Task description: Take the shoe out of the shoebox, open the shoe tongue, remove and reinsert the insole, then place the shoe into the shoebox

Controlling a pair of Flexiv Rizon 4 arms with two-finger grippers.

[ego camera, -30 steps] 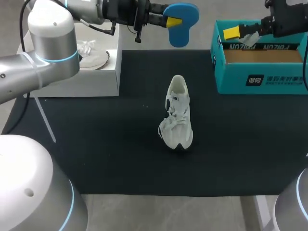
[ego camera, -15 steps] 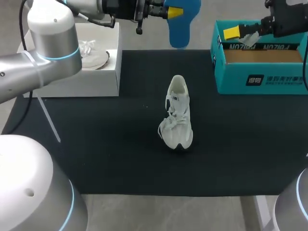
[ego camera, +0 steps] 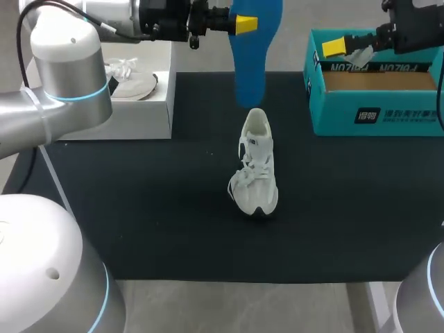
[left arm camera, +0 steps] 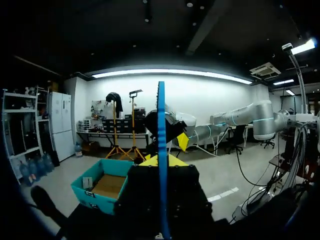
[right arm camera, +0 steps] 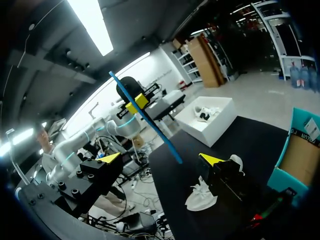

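The white shoe (ego camera: 255, 163) lies out of its box on the black mat (ego camera: 139, 208) that covers the table, set lengthwise away from the robot with its laces loose

The blue insole (ego camera: 248, 48) hangs in the air above and beyond the shoe's far end, long side down, and does not touch the shoe

The left hand (ego camera: 243, 24) pinches the insole near its upper end. In the left wrist view the insole runs edge-on between the two yellow tips, one on each face

The left arm comes in from the shoe's left, high over the far edge of the mat

The teal shoebox (ego camera: 374, 114) stands to the right of the shoe and further back, well apart from it. It is open, with its brown floor showing

The right hand (right arm camera: 161, 159) hovers above the shoebox, on the side nearer the shoe. Its fingers are spread wide with nothing between them

A white box (ego camera: 139, 111) sits to the left of the shoe and further back, with a second pale shoe (ego camera: 132, 78) inside
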